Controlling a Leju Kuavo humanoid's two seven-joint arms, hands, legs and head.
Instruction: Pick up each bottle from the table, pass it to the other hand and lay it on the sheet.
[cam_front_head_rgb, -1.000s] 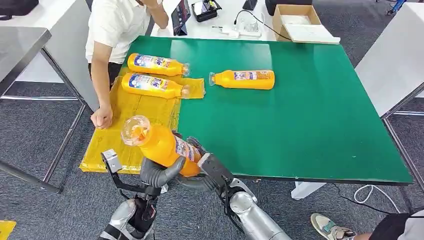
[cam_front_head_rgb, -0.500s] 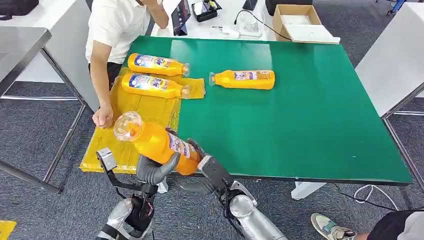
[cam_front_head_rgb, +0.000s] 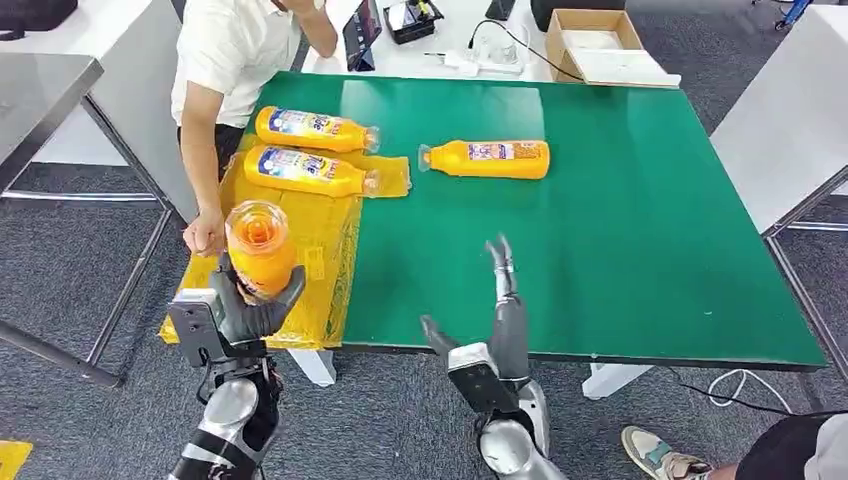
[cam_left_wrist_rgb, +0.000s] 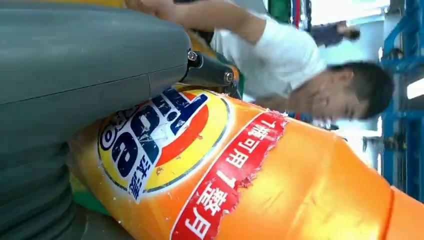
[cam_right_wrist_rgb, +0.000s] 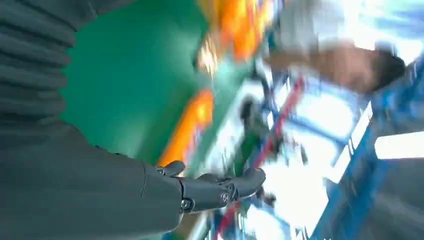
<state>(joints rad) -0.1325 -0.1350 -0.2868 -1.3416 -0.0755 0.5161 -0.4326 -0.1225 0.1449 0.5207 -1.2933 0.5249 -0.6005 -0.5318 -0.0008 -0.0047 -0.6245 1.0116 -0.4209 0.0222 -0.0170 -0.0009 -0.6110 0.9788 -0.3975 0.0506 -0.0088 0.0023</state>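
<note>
Bottles number four: we see two (cam_front_head_rgb: 308, 130) lying on the yellow sheet (cam_front_head_rgb: 325, 235) at ten o'clock, our left hand (cam_front_head_rgb: 245, 310) gripping a third (cam_front_head_rgb: 260, 245) above its near edge, our right hand (cam_front_head_rgb: 500, 275) spread empty, and one (cam_front_head_rgb: 487, 159) untouched at twelve o'clock.

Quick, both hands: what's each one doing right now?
Left hand: holding an orange bottle.
Right hand: open, holding nothing.

A person in a white shirt (cam_front_head_rgb: 235, 45) leans over my table's far left corner; a cardboard box (cam_front_head_rgb: 590, 40) sits beyond.
</note>
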